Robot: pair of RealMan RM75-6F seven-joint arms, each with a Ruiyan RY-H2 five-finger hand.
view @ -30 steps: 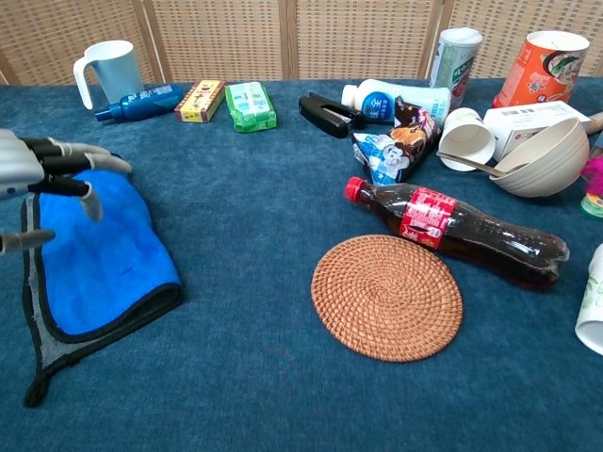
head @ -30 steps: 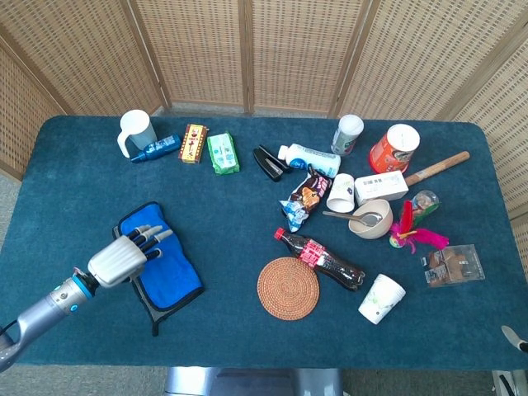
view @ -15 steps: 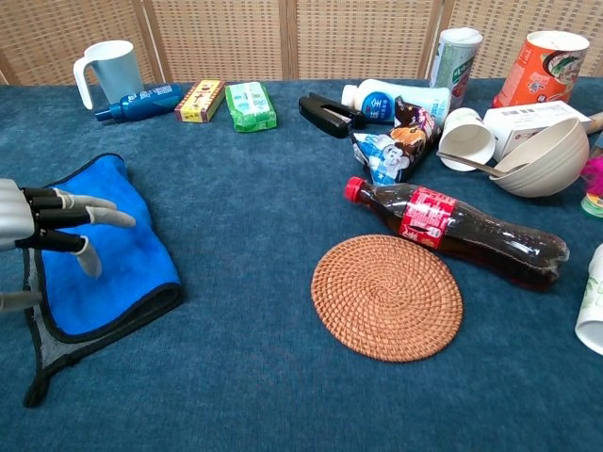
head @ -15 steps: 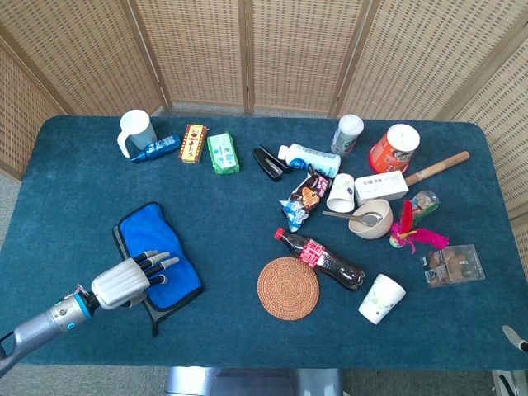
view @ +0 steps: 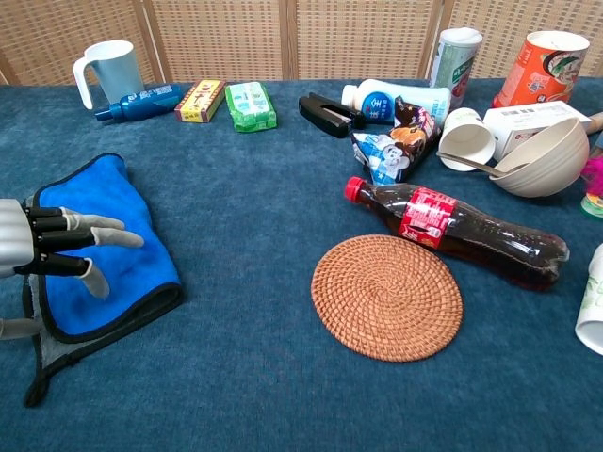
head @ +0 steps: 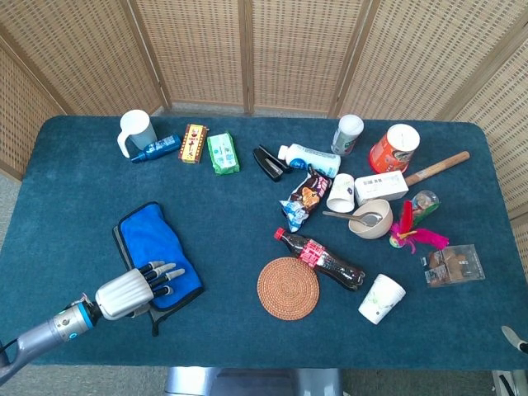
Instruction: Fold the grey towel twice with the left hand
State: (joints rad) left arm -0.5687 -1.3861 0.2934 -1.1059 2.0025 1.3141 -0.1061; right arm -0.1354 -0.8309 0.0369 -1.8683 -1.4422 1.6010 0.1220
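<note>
The grey towel (head: 157,260) lay on the left side of the desk (head: 247,198), near the front edge. Its blue side faced up and it looked folded over once already, with a thin grey layer and black trim peeking out at the near edge. So one fold seemed done and one was left, I think.

The left hand (head: 136,289) sat at the near end of the towel. Its fingers (view: 99,226) were spread apart and stretched out over the blue cloth, and they held nothing. From the chest view I could not tell if they pressed on the cloth or floated just above it. The hand was probably there so it could reach the near edge and flip it over for the next fold.

Only a bit of the right hand showed, at the right edge of the head view.

The other things were all well apart from the towel, so there was room to fold. A cola bottle (head: 320,258) lay on its side just beside a round woven mat (head: 288,288) in the middle. A white mug (head: 134,130) stood far at the back left. Cups and a bowl (head: 371,218) sat on the right.
</note>
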